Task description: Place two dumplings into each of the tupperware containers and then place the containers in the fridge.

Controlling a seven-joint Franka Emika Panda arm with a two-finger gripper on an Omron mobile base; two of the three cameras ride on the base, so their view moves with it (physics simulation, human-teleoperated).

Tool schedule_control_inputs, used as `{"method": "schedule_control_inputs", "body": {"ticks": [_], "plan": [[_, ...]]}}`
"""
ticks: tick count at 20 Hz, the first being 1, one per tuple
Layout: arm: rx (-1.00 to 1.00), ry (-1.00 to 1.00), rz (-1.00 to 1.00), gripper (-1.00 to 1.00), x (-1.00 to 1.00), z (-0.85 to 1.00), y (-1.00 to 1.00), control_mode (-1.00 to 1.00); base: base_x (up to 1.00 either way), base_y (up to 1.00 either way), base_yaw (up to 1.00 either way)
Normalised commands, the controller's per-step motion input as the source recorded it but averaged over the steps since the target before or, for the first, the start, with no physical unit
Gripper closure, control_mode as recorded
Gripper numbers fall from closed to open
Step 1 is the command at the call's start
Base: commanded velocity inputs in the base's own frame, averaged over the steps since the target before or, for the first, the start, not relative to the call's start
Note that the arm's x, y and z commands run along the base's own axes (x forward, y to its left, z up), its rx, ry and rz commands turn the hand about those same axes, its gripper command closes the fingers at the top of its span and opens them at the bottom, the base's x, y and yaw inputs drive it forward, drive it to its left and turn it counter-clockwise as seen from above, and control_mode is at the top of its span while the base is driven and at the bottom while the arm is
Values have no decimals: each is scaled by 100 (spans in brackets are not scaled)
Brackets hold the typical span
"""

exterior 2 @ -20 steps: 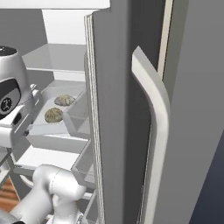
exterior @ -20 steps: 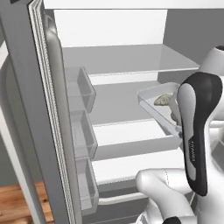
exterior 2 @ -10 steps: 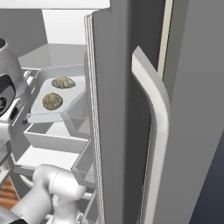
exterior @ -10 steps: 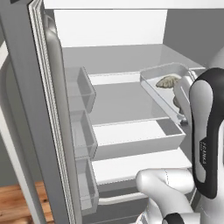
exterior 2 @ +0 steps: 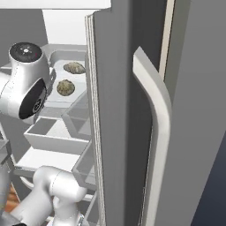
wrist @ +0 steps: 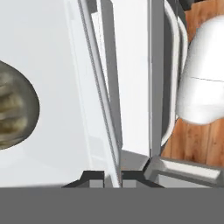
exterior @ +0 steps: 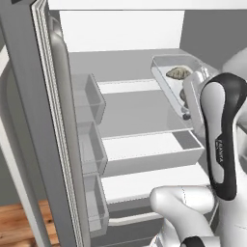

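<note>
Item: tupperware container (exterior 2: 73, 95) with two dumplings (exterior 2: 65, 87), held level at the fridge's (exterior: 144, 62) upper shelf. Our gripper (wrist: 113, 180) pinched its thin rim. We judged it light, stiff and slippery, its loose contents apt to roll.

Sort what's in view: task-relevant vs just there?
Job:
tupperware container, carried in the end effector
two dumplings inside it
fridge, door open

Just there:
clear door bins
white drawer
door handle
wood floor
</note>
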Motion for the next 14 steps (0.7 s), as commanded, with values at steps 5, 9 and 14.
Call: {"method": "schedule_control_inputs", "body": {"ticks": [5, 9, 14], "plan": [[10, 0, 0, 100, 93, 22, -4, -100, 0, 0, 0], [5, 0, 0, 100, 82, 37, 0, -100, 0, 0, 0], [0, 0, 0, 100, 68, 25, -4, -100, 0, 0, 0]]}}
